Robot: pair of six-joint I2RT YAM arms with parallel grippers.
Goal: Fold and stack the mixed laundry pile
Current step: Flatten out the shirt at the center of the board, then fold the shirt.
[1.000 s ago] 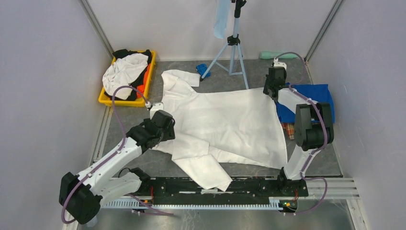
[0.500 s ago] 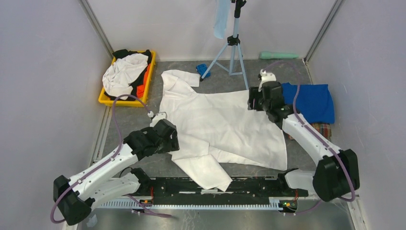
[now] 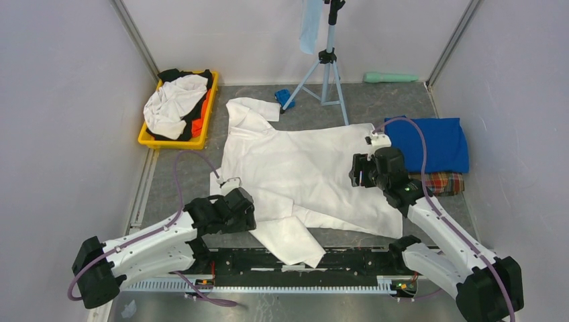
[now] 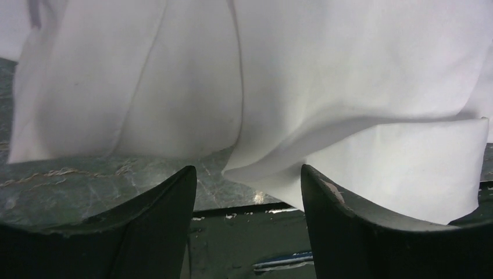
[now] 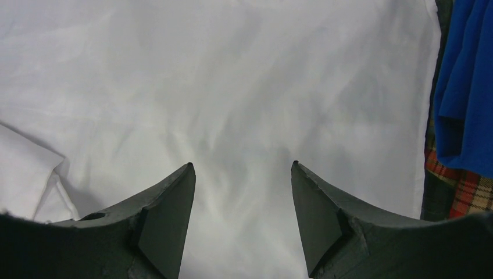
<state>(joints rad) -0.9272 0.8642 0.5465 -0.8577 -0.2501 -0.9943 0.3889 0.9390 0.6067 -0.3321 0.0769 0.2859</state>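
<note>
A large white shirt (image 3: 308,168) lies spread flat on the grey table; it also fills the left wrist view (image 4: 290,75) and the right wrist view (image 5: 232,87). My left gripper (image 3: 249,213) is open and empty, low at the shirt's near-left edge beside the near sleeve (image 3: 288,241). My right gripper (image 3: 355,176) is open and empty, above the shirt's right part. A folded royal-blue T-shirt (image 3: 429,144) lies on red-green plaid cloth (image 3: 443,182) at the right. More of the pile, white, black and orange pieces (image 3: 176,100), sits in a yellow tray (image 3: 171,141).
A tripod (image 3: 327,64) stands at the back centre with a pale-blue cloth (image 3: 310,23) hanging from it. A small bright-blue object (image 3: 283,96) lies by its foot. A pale green cylinder (image 3: 390,77) lies at the back wall. A black rail (image 3: 349,258) runs along the near edge.
My right gripper has swung from the shirt's far right corner toward me, over the shirt. My left gripper has moved down along the shirt's left edge toward the near sleeve.
</note>
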